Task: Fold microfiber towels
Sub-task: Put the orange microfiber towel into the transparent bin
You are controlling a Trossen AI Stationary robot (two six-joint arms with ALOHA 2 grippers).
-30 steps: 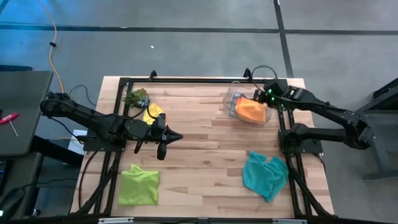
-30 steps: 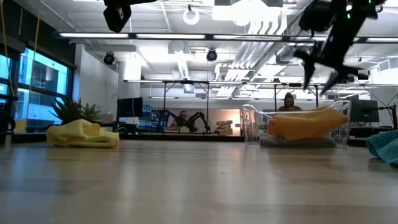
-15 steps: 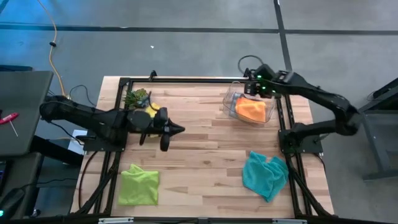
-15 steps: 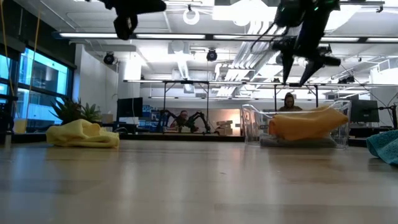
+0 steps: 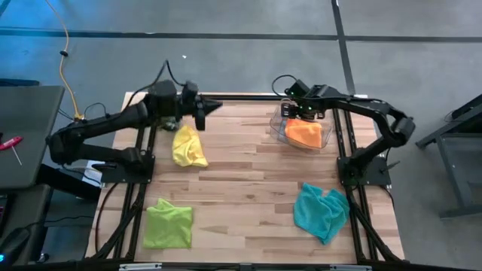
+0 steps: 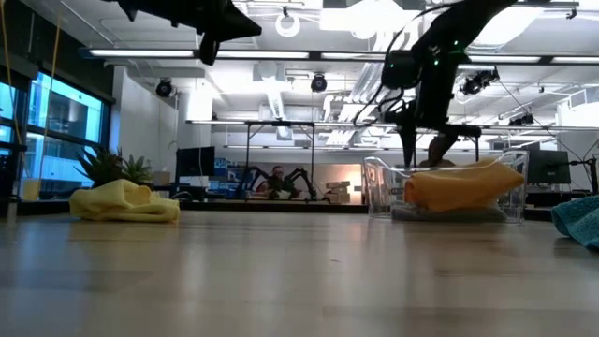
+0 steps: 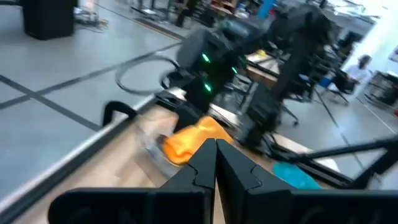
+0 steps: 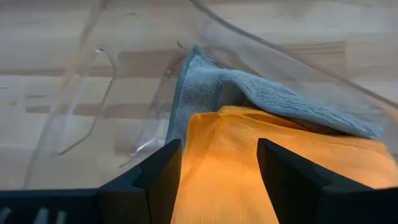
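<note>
The orange towel (image 5: 303, 133) lies bunched in the clear plastic bin (image 5: 277, 120) at the far right, on top of the grey towel (image 8: 273, 99). My right gripper (image 8: 219, 158) is open just above the orange towel, fingers pointing down over the bin; it also shows in the high view (image 5: 292, 114). My left gripper (image 5: 215, 108) is shut and empty, raised near the table's far edge. The yellow towel (image 5: 188, 145) lies crumpled at far left, the lime green towel (image 5: 167, 223) at near left, the teal towel (image 5: 321, 211) at near right.
A small green plant (image 6: 112, 167) stands at the far left by the yellow towel. A black frame (image 5: 248, 98) runs round the table's edges. Bare wood (image 5: 248, 181) lies between the towels in the table's middle.
My left gripper has risen and swung toward the table's far edge, uncovering the yellow towel. My right gripper has moved toward the table's left, over the bin, and come down toward the orange towel. The towels have stayed still.
</note>
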